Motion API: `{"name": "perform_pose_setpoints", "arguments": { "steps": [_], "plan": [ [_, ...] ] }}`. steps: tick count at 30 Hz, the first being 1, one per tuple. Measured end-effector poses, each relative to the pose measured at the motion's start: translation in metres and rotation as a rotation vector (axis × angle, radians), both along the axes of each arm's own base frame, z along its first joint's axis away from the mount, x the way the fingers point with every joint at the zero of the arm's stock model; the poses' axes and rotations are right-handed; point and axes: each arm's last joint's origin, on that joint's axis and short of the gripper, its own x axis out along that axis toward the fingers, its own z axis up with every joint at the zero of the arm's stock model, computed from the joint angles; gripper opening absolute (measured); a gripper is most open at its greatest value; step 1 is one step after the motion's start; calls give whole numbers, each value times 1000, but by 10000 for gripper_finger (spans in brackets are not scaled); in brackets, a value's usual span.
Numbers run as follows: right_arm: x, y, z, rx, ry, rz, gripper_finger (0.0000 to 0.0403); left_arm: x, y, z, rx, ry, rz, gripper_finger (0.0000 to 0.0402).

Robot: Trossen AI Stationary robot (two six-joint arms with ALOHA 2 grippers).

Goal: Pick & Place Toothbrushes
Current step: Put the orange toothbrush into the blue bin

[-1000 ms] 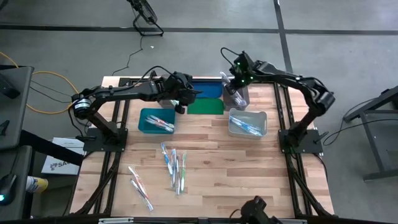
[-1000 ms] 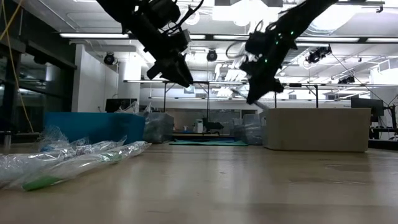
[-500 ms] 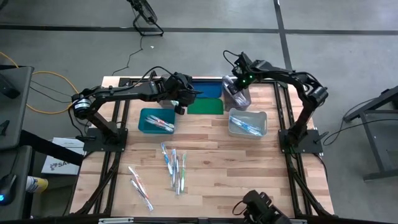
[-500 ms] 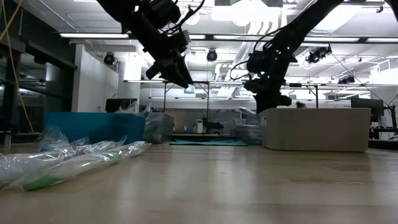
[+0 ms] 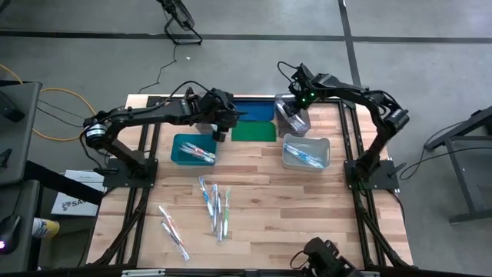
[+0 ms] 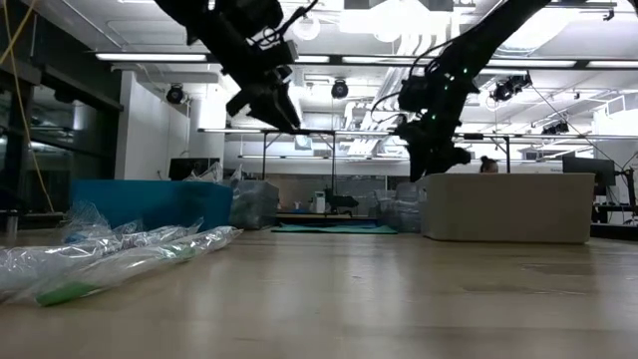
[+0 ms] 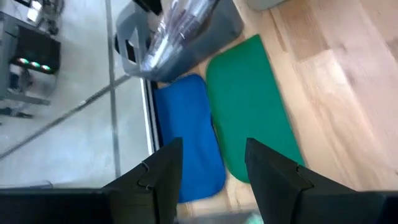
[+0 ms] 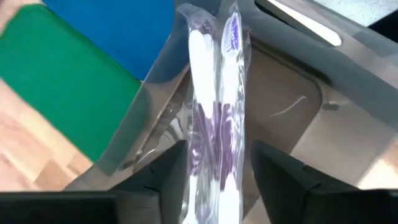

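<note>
In my right wrist view, the wrapped toothbrushes (image 8: 211, 118) are cut off at the lower edge between my fingers (image 8: 168, 180). If I touch them I cannot tell.

The high view looks straight down on the whole bench (image 5: 307, 208) and both arms. The low view sits at bench height, looking level into the room. Each wrist view looks closely past its own fingers; both share the green lid (image 7: 249, 106) and blue lid (image 8: 118, 31).
</note>
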Motion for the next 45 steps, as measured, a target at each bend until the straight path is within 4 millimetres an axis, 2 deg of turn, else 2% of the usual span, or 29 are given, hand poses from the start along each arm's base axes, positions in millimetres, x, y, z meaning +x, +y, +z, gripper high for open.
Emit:
{"name": "perform_pose_setpoints", "arguments": {
  "steps": [4, 8, 14, 18, 25, 30, 36, 45],
  "plan": [
    [-8, 10, 20, -3, -28, -17, 196, -10, -5, 8, -31, 1, 7, 166],
    [-11, 29, 43, -21, -59, 19, 203, -24, -12, 13, -106, 34, -17, 166],
    [-10, 68, 76, -91, -109, 117, 203, -49, -33, 8, -231, 129, -25, 166],
    [-11, 101, 88, -169, -124, 183, 199, -67, -54, -1, -287, 132, -25, 166],
    [-19, 161, 86, -259, -212, 333, 197, -99, -99, -16, -321, 229, -149, 166],
    [-30, 192, 79, -273, -235, 374, 196, -106, -127, -23, -393, 292, -239, 166],
    [-34, 217, 75, -331, -234, 428, 195, -109, -159, -41, -452, 383, -349, 166],
    [-29, 245, 76, -373, -260, 532, 195, -126, -194, -72, -531, 512, -337, 166]
  ]
}}
